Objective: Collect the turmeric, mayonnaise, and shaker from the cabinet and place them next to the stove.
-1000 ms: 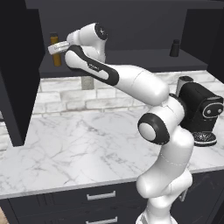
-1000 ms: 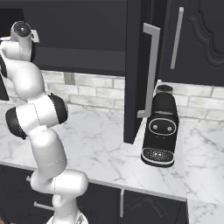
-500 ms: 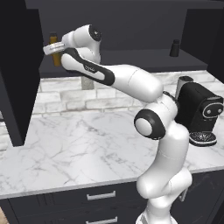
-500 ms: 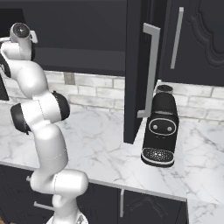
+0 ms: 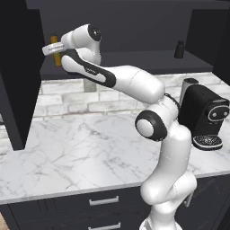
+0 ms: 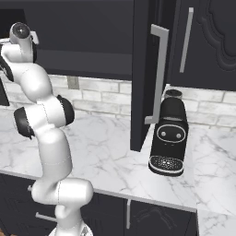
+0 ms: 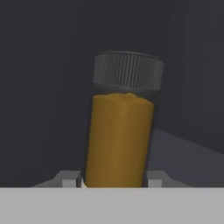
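The turmeric (image 5: 55,50) stands on the shelf of the cabinet (image 5: 134,27) at the upper left of the left base view, its amber body partly hidden by the gripper (image 5: 50,49) that has reached in from the right. In the hand view the turmeric (image 7: 120,131) is at center frame, leaning slightly, its ribbed dark cap at the top, and the two finger tips (image 7: 70,181) sit tight against either side of its lower body, so the jaws are drawn in narrow and clamped on the bottle. Moving right in the left base view, the white arm (image 5: 134,85) sweeps down across the middle of the frame over the marble counter (image 5: 72,152), and the small black shaker (image 5: 179,49) stands on the same shelf at the upper right, well apart from the turmeric. Below it, at the right edge, a black coffee machine (image 5: 204,117) sits on the counter. In the right base view the open cabinet door (image 6: 145,73) hangs in the upper middle, with the coffee machine (image 6: 170,136) just to its right.
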You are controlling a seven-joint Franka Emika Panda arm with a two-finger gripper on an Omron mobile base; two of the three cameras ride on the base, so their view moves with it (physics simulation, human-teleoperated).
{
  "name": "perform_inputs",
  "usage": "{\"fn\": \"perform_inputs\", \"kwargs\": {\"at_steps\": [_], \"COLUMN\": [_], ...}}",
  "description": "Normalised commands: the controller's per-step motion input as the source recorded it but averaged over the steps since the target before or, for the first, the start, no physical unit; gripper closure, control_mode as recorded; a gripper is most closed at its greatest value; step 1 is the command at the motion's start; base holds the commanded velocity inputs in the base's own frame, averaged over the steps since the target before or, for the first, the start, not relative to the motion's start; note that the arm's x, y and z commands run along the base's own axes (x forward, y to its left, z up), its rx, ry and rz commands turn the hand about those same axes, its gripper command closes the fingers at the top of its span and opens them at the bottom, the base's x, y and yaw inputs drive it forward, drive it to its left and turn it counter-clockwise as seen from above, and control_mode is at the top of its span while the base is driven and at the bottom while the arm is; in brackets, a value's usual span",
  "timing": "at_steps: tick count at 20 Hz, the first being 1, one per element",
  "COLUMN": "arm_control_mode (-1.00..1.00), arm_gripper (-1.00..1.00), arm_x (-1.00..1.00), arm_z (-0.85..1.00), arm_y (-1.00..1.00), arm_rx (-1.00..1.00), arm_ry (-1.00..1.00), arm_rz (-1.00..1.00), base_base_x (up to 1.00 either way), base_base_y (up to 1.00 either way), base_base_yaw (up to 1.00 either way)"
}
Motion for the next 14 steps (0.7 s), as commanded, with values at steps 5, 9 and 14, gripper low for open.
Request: {"fn": "perform_inputs", "kwargs": {"at_steps": [5,9,14], "arm_control_mode": [-1.0,-1.0,-1.0], "arm_gripper": [1.0,1.0,1.0], "arm_x": [-0.15,-0.18,-0.24], "arm_z": [-0.03,0.0,0.0], "arm_y": [0.1,0.02,0.0], "arm_rx": [0.0,0.0,0.0], "arm_ry": [0.0,-0.06,-0.08], "arm_rz": [0.01,0.01,0.0], "base_base_x": [0.0,0.0,0.0], "base_base_y": [0.0,0.0,0.0], "base_base_yaw": [0.0,0.0,0.0]}}
